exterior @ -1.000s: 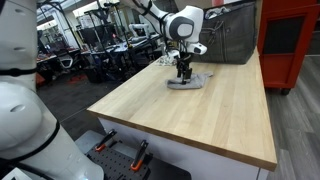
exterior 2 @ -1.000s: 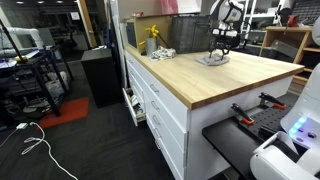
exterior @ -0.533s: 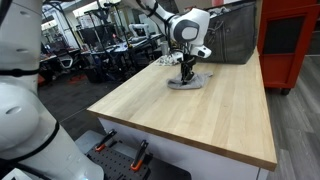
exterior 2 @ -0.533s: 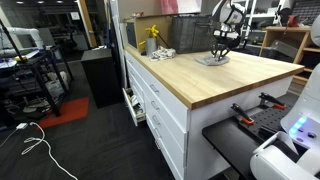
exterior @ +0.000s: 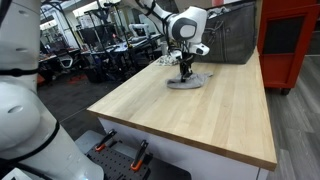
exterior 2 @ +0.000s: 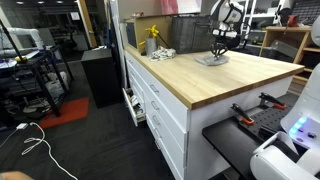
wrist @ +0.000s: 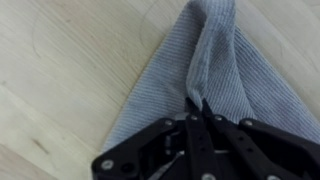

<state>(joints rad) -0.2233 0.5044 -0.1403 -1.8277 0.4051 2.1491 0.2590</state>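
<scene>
Low in the middle of the wrist view, the jaws are pressed together on a raised fold of the grey cloth (wrist: 165, 95). A flat cloth likely offers no other hold. It lies spread on the wooden bench (exterior: 200, 110), upper centre in both exterior views.

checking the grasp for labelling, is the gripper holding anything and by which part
The gripper is shut on the grey cloth, pinching the raised fold that runs along its middle.

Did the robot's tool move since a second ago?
Yes: the tool closed its jaws on the grey knitted cloth, pinching a fold, but stayed over the same spot of the light wooden tabletop.
</scene>
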